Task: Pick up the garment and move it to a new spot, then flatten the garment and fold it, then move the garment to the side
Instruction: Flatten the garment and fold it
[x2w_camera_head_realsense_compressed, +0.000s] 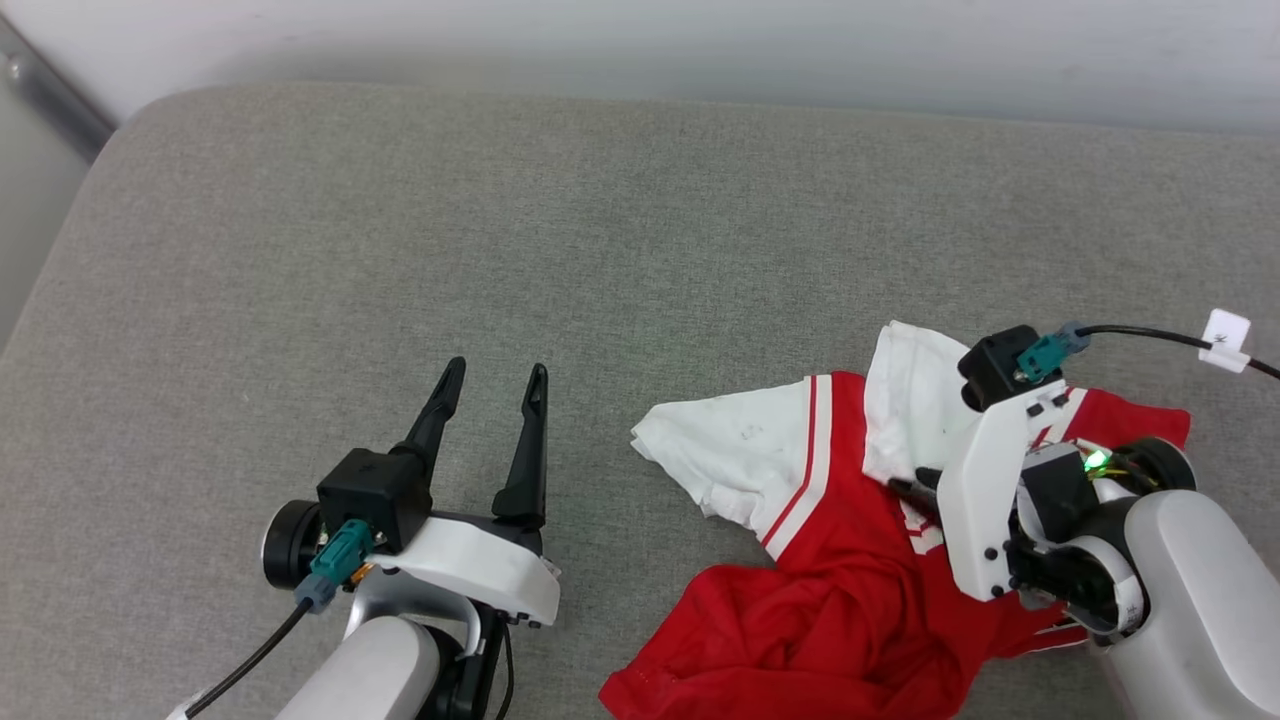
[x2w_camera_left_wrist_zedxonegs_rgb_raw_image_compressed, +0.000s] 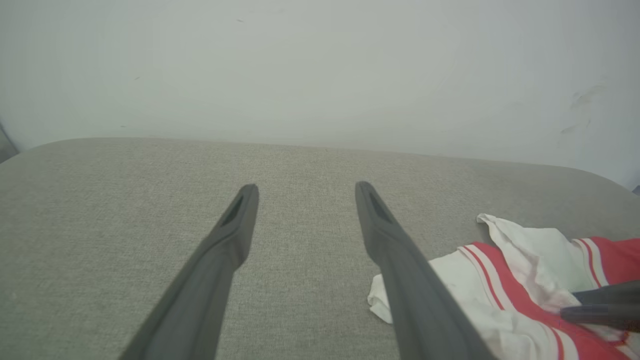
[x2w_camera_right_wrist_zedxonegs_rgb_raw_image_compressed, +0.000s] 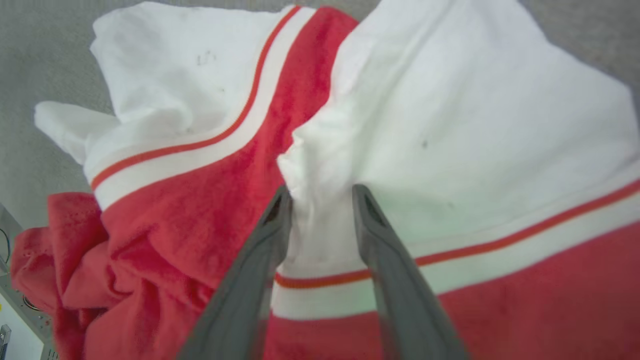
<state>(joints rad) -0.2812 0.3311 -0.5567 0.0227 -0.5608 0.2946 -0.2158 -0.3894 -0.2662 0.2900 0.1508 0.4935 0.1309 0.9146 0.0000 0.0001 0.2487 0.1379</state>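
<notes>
Cushion (x2w_camera_head_realsense_compressed: 400, 250) carries the crumpled red jersey (x2w_camera_head_realsense_compressed: 840, 600) at its near right; left gripper (x2w_camera_head_realsense_compressed: 499, 366) hovers beside it, spread and empty; right gripper (x2w_camera_right_wrist_zedxonegs_rgb_raw_image_compressed: 322, 191) straddles a white sleeve fold, clamp unclear; shallow pinch may slip on lifting

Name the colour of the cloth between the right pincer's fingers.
White garment sleeve; right wrist view shows it best.

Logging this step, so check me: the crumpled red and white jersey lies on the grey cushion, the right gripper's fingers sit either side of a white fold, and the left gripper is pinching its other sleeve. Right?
Not quite. The left gripper pinches nothing: the head view shows it open over the bare grey cushion, apart from the jersey. The rest stands.
</notes>
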